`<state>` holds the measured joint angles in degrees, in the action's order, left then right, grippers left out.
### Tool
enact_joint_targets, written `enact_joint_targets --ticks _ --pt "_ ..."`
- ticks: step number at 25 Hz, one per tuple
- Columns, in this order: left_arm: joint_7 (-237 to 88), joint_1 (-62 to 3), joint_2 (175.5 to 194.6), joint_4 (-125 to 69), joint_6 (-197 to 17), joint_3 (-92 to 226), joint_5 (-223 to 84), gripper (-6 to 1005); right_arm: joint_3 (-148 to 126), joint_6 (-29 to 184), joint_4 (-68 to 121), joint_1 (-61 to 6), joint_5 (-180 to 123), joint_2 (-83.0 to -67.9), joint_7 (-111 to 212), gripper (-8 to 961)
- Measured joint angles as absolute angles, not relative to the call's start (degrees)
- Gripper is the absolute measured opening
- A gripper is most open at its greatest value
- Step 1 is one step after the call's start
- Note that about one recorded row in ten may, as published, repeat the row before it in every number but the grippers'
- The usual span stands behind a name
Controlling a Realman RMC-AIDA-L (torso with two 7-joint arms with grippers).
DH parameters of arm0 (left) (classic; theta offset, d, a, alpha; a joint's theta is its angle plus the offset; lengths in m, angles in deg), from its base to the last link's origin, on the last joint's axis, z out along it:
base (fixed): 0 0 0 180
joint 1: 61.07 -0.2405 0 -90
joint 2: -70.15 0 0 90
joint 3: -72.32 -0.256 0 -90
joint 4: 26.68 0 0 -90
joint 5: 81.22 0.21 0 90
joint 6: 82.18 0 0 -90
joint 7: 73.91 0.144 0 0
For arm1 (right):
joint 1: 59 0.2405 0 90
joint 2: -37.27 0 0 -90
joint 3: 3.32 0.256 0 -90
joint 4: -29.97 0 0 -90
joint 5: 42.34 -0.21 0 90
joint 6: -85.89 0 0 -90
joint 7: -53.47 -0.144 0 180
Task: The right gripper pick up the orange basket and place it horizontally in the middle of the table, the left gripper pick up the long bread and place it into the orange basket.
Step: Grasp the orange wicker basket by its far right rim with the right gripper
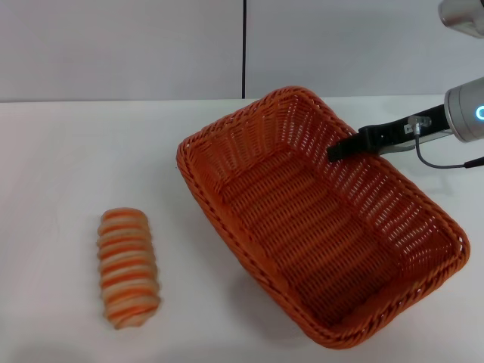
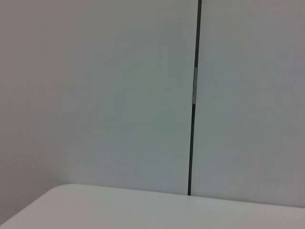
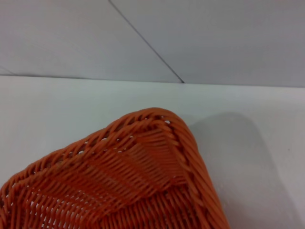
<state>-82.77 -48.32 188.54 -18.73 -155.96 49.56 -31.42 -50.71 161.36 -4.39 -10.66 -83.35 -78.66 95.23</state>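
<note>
The orange basket (image 1: 401, 227) lies slantwise on the white table (image 1: 60, 151), from the middle toward the near right, and holds nothing. My right gripper (image 1: 336, 151) reaches in from the right and hangs at the basket's far right rim, its black tip over the inner wall. The right wrist view shows one rounded corner of the basket (image 3: 143, 167) close up, with table (image 3: 71, 100) behind it. The long bread (image 1: 127, 266), striped orange and cream, rests on the table at the near left, well apart from the basket. My left gripper is out of view.
A pale wall with a dark vertical seam (image 1: 244, 45) stands behind the table's far edge. The left wrist view shows only that wall, the seam (image 2: 193, 119) and a rounded table corner (image 2: 143, 210). Bare tabletop lies between bread and basket.
</note>
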Motion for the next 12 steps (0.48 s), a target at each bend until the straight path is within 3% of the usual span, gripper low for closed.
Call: enact_joint_targets --ticks 6,12 --pt "-82.78 -48.27 188.54 -19.08 -155.37 49.56 -31.40 774 -51.32 161.12 -4.55 -10.57 -83.32 -78.66 95.23 500" --pt "-82.78 -47.83 188.54 -19.22 -154.44 49.56 -31.40 772 -51.92 160.55 -4.57 -10.31 -83.53 -78.66 95.60 269"
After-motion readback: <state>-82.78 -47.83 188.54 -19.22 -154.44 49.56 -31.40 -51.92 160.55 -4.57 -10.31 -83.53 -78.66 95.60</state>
